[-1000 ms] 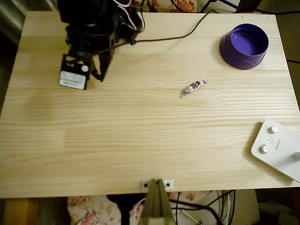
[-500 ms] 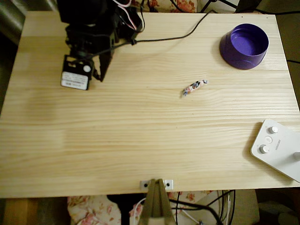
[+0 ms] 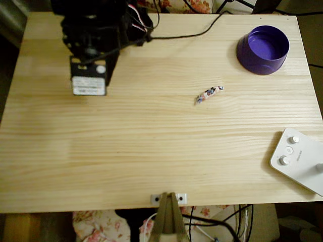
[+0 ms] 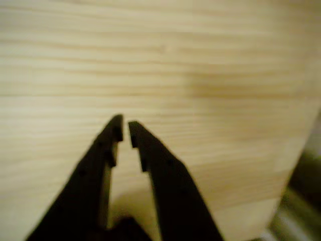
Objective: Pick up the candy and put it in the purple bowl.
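The gripper [image 4: 125, 129] hangs over bare wood with its two black fingers drawn nearly together, only a thin slit between the tips and nothing in it. In the overhead view the arm [image 3: 93, 38] sits at the upper left of the table [image 3: 126, 151], its dark body covering the fingers from above, so the near-closed state is read from the wrist view alone.

From the arm, everything that matters lies to the right in the overhead view. The purple bowl [image 3: 263, 49] stands far off that way, near the table's top right corner and about level with the arm. It sits upright with its mouth open and nothing inside.

The candy [image 3: 209, 93] lies between the two, well apart from the arm, to its right and a little lower in the picture, nearer the bowl than the arm. Its long axis runs on a slant, the right end tipped up towards the bowl. I judge the fingers will need to open and straddle it across that slant, closing on the narrow middle.

The wood between arm and candy is free, as is the stretch from candy to bowl. A white box with knobs [image 3: 299, 159] sits at the lower right, well clear of both paths.
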You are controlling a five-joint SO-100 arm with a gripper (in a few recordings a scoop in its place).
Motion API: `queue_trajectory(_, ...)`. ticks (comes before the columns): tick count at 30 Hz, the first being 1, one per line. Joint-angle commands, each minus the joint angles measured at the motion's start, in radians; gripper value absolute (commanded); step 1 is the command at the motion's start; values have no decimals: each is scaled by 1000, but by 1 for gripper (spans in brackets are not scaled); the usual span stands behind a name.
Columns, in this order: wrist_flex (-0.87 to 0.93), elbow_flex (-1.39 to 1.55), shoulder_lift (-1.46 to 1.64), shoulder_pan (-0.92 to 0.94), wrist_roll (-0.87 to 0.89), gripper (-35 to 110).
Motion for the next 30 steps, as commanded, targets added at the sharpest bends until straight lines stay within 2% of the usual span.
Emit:
queue_trajectory(1,75,-230,-86,-43,-103,-1)
queue_trajectory(5,206,-394,-163,-149,-387,-1)
queue_trajectory(13,302,-589,-278,-428,-505,-1)
queue_trajectory(24,336,-862,-583,-815,-472,0)
queue_trajectory(30,314,-907,-698,-996,-422,2)
